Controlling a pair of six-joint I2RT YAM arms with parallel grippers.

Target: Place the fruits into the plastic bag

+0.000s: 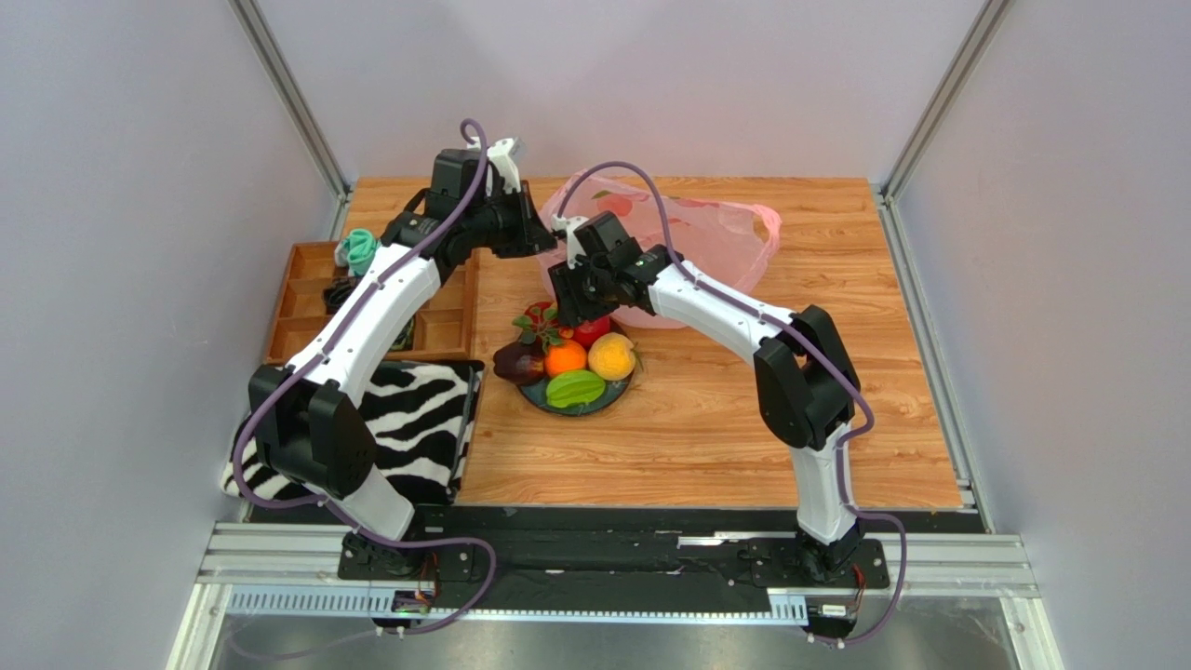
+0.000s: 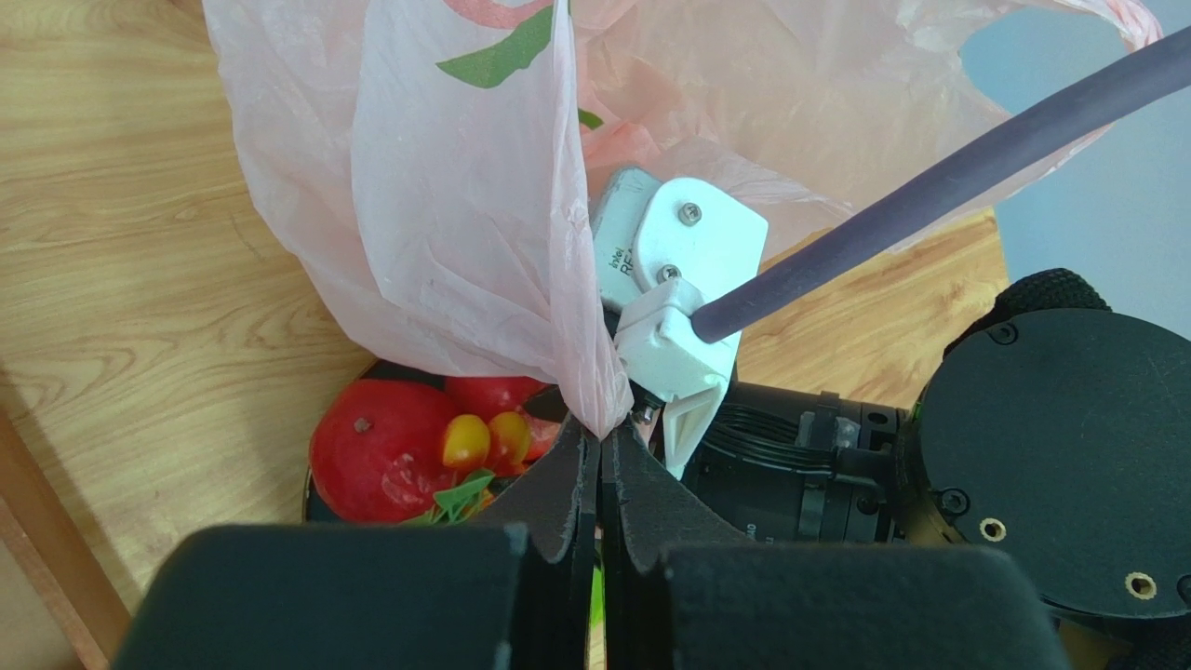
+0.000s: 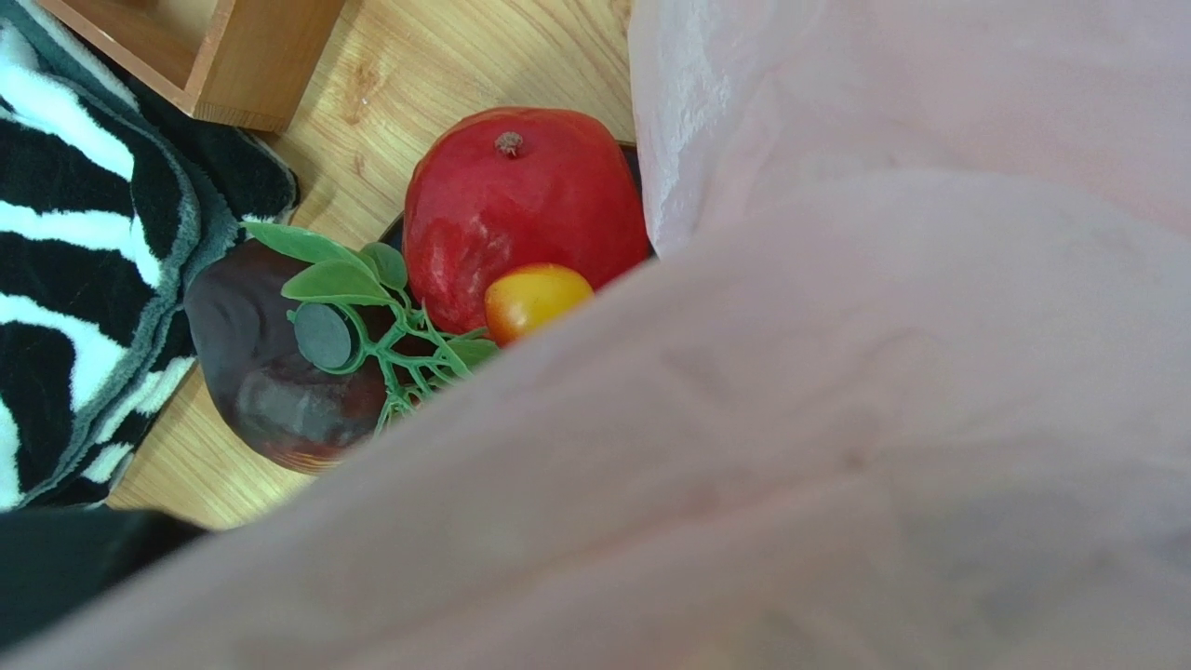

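Note:
The pink plastic bag [image 1: 720, 237] lies at the back of the table. My left gripper [image 2: 604, 430] is shut on a bunched edge of the plastic bag [image 2: 448, 210] and holds it up; from above, the left gripper [image 1: 543, 235] sits at the bag's left side. The fruits lie on a dark plate [image 1: 624, 392]: red apple [image 1: 594, 331], orange [image 1: 565, 358], peach [image 1: 611, 356], green fruit [image 1: 575, 390], dark purple fruit [image 1: 519, 363], berries [image 1: 538, 323]. My right gripper [image 1: 571, 307] hangs just above them. Bag film [image 3: 867, 419] hides its fingers; beyond show the apple [image 3: 510, 210] and purple fruit [image 3: 266, 370].
A zebra-striped cloth [image 1: 420, 419] lies at the front left, beside the plate. Behind it stands a wooden compartment tray [image 1: 301, 300] with small items. The right arm's wrist [image 2: 1063, 447] sits close beside my left fingers.

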